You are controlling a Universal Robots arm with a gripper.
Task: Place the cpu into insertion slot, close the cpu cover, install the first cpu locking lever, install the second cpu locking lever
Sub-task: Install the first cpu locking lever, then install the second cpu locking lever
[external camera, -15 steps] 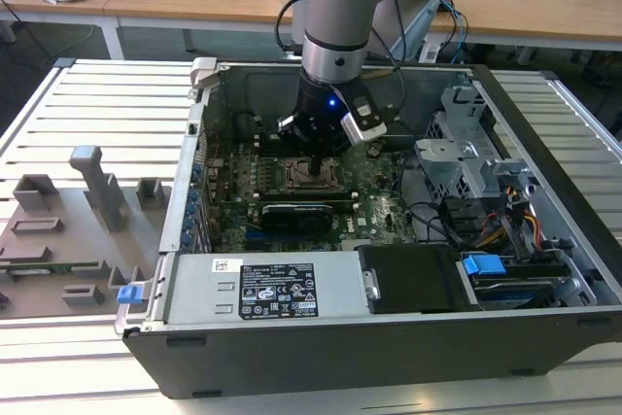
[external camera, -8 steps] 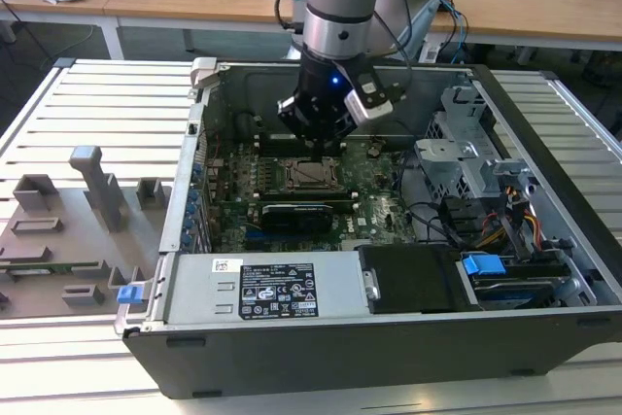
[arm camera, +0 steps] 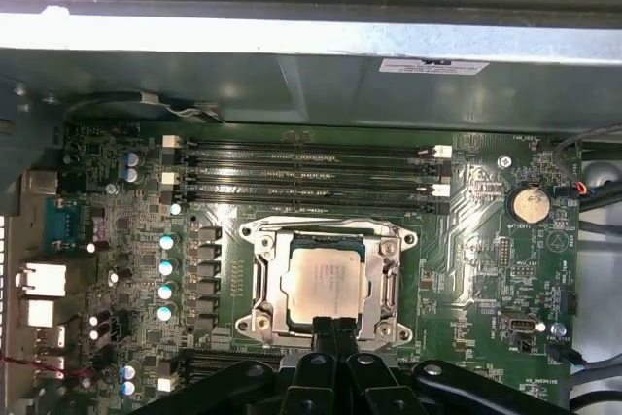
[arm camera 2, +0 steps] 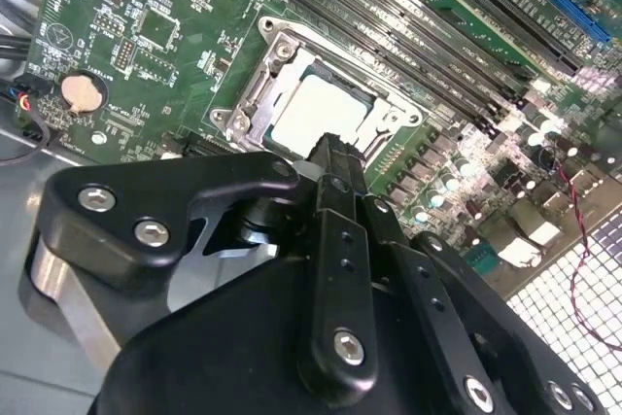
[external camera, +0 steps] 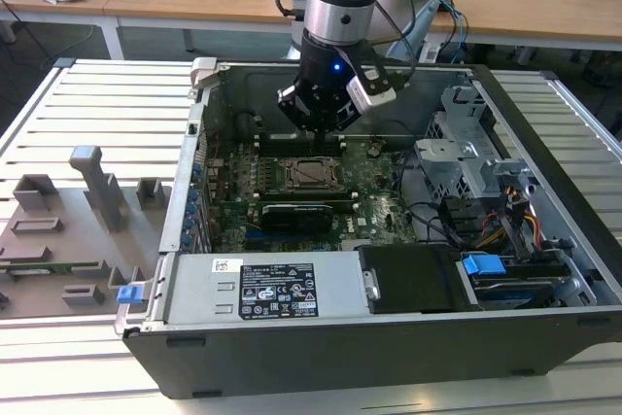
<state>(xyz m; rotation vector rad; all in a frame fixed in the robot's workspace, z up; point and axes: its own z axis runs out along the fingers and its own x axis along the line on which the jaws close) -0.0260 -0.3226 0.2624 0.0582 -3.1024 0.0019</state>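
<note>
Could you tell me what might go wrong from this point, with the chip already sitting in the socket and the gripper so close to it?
1. The gripper hangs right at the edge of the cpu cover, which lies down around the cpu; a slightly off push might scrape the cpu's metal top.
2. The memory slots run close beside the insertion slot, so a sideways sweep could knock them.
</note>
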